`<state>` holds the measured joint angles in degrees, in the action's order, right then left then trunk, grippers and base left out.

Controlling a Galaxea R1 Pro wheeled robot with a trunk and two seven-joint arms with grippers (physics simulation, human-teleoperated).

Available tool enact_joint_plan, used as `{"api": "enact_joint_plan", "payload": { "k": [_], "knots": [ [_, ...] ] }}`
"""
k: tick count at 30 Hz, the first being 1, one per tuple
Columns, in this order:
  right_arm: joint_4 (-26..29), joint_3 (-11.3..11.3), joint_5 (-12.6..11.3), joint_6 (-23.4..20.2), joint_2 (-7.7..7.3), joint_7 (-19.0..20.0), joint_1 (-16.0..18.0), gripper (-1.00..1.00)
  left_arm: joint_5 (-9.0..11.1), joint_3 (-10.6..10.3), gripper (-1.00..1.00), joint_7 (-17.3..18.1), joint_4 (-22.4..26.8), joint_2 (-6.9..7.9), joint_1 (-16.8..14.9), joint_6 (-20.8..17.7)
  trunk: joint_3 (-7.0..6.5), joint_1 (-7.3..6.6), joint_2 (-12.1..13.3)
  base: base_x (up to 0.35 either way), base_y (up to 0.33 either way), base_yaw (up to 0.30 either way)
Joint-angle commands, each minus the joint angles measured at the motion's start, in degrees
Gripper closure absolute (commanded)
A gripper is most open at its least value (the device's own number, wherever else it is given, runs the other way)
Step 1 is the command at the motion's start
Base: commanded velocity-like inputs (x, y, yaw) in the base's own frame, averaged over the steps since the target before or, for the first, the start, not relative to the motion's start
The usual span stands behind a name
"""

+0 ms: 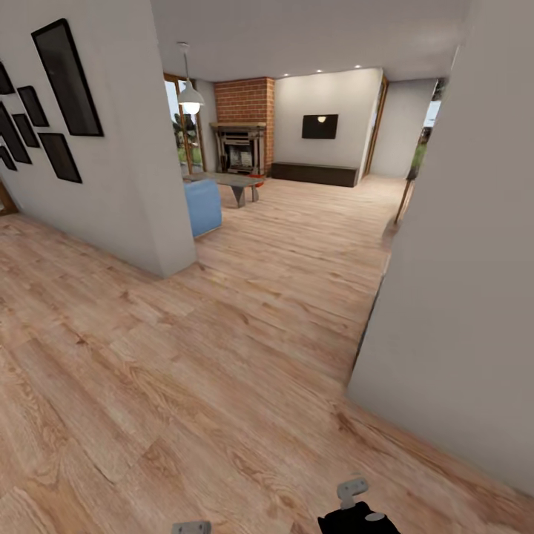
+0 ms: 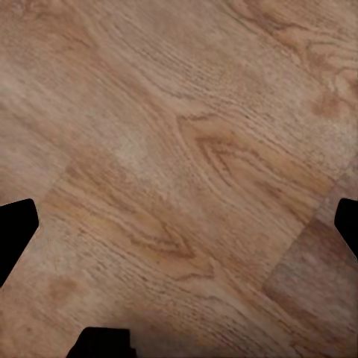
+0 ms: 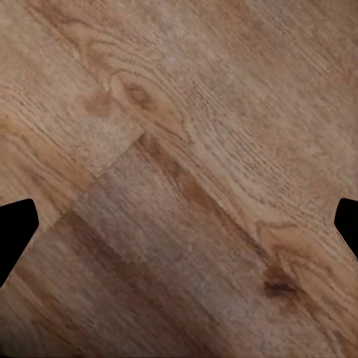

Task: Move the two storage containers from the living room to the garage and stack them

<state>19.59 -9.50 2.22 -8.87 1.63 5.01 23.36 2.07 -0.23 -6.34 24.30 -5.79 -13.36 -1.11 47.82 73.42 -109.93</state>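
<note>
Nearest us, our left gripper (image 2: 179, 224) and right gripper (image 3: 179, 224) hang over light wood planks (image 1: 222, 386), fingers spread wide, holding nothing. Far ahead, past two white walls, something red-orange (image 1: 257, 180) peeks from under one grey table (image 1: 233, 180), well apart from both grippers; we cannot tell what it is.

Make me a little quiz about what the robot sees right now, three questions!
1. True or false: the floor under the robot is grey concrete.
2. What is the wall above the fireplace made of? A) red brick B) glass C) blue tiles
3. Fill in: the dark picture frames hang on the wall at the robot's ____ side.
Key: 1 false, it is light wood planks; 2 A; 3 left.
</note>
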Motion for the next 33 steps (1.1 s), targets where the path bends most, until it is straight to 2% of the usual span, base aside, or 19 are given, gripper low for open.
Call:
{"api": "enact_joint_plan", "payload": {
  "k": [1, 10, 33],
  "knots": [
    [0.15, -0.08, 0.24, -0.36, -0.01, 0.09, 0.00, -1.00, 0.22, -0.03, -1.00, -0.17, 0.05, -0.02, -0.01, -0.12, 0.05, 0.02, -0.02, 0.299, 0.147, 0.096],
    [0.11, -0.13, 0.31, -0.36, -0.02, 0.23, 0.01, -1.00, 0.22, -0.03, -1.00, -0.17, 0.05, -0.02, -0.02, -0.12, 0.05, 0.02, -0.02, 0.299, 0.149, 0.115],
    [0.09, -0.08, 0.31, -0.36, -0.13, 0.28, 0.01, -1.00, 0.22, -0.03, -1.00, -0.17, 0.05, -0.02, -0.01, -0.12, 0.05, 0.02, -0.02, 0.308, 0.143, 0.003]
  ]
}}
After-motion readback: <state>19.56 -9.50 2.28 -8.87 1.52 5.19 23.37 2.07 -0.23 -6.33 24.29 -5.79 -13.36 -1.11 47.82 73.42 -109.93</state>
